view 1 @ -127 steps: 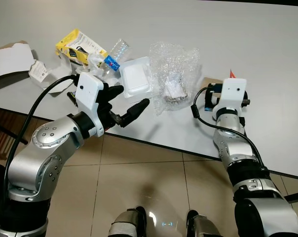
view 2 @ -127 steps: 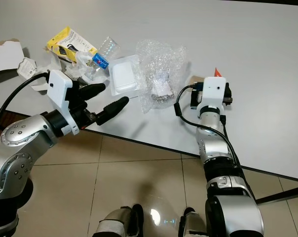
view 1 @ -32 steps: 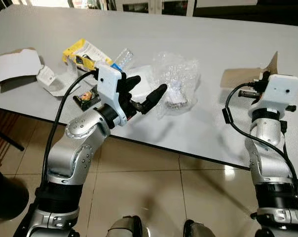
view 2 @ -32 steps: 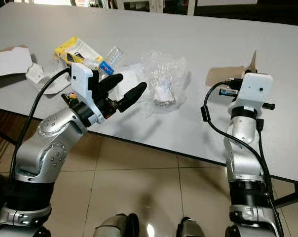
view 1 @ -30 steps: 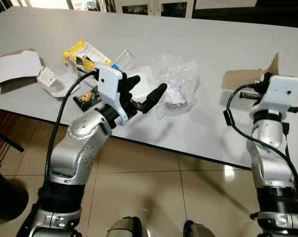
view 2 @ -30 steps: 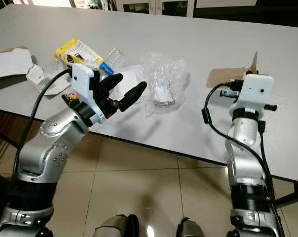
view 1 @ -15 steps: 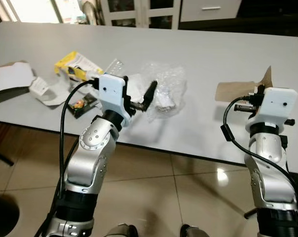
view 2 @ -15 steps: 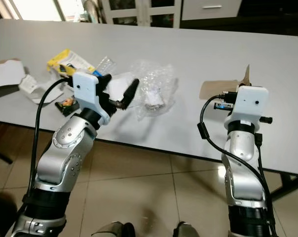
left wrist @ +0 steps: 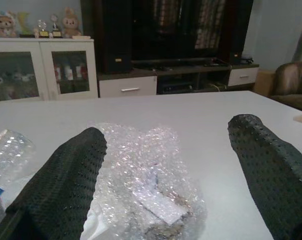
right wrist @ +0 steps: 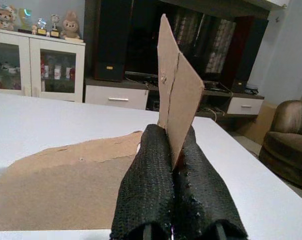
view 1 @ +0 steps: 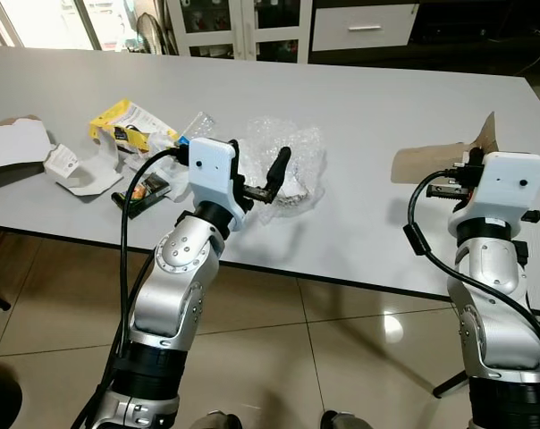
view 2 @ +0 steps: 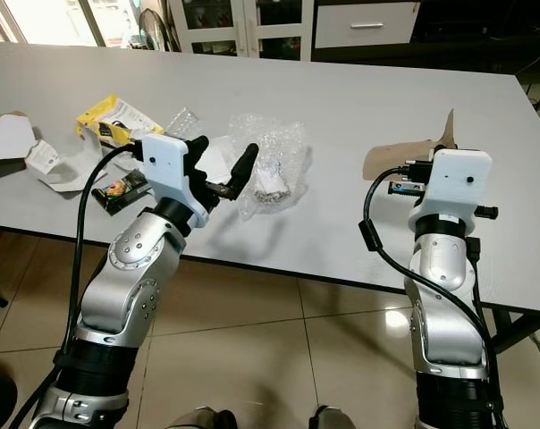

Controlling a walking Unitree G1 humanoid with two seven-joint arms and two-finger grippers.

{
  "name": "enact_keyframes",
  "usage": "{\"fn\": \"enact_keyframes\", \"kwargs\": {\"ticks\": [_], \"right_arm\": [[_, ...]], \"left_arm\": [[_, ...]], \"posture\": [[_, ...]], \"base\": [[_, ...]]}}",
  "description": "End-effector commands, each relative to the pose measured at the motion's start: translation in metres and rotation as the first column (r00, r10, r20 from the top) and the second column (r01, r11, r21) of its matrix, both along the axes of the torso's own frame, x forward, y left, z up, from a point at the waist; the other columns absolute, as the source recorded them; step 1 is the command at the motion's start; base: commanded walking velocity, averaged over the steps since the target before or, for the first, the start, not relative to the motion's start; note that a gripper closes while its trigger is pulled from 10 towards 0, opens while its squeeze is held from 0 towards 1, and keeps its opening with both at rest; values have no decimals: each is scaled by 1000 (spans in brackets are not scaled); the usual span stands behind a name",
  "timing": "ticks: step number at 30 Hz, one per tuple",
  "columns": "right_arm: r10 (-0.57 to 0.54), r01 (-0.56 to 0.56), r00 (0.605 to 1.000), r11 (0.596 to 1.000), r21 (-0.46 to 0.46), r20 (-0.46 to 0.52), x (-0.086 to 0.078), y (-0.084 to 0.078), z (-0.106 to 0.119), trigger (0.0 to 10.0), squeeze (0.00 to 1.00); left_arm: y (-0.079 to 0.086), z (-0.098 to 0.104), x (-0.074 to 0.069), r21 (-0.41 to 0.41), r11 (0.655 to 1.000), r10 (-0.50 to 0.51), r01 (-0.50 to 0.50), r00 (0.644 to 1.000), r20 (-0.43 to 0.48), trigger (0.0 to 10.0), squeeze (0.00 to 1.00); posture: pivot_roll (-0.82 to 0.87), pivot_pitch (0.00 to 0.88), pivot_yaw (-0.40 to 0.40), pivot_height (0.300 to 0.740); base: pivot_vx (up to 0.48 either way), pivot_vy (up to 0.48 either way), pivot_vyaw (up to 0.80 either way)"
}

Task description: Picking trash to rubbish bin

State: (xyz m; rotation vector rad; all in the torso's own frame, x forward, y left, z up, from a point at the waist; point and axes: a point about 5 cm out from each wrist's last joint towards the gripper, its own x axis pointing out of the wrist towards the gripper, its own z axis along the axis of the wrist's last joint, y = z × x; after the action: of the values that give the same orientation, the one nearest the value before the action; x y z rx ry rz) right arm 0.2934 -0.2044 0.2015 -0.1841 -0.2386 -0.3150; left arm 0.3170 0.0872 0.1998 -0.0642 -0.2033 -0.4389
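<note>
— Left hand (view 1: 255,179) has crept from the bench's (view 1: 359,116) near edge up to the bubble wrap (view 1: 288,156), fingers wide apart, empty.

— Right hand (right wrist: 172,165) pinches that brown cardboard (view 1: 431,163). Wrap's light, soft, slippery; grab its bunched middle.

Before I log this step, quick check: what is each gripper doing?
Left gripper: open, fingers well above the table.
Right gripper: shut on the brown cardboard piece.
</note>
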Motion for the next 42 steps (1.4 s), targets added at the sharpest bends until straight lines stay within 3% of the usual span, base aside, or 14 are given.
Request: {"fn": "enact_keyframes", "kwargs": {"ticks": [1,28,42], "right_arm": [[15,-15,1000,1000,-8,11,0,5,5,10000,0],[11,-10,999,1000,30,-36,0,2,-1,10000,0],[11,-10,999,999,40,-48,1,2,-4,10000,0]], "left_arm": [[-4,-1,-1,-3,1000,-26,26,1000,-6,10000,0],[-3,-8,1,-38,999,-33,30,996,-84,10000,0],[-4,-8,0,-26,999,-47,45,995,-90,10000,0]], "posture": [[-73,62,58,740],[-74,71,51,740],[-67,74,54,740]], "base": [[0,0,0],[0,0,0],[-288,0,0]]}}
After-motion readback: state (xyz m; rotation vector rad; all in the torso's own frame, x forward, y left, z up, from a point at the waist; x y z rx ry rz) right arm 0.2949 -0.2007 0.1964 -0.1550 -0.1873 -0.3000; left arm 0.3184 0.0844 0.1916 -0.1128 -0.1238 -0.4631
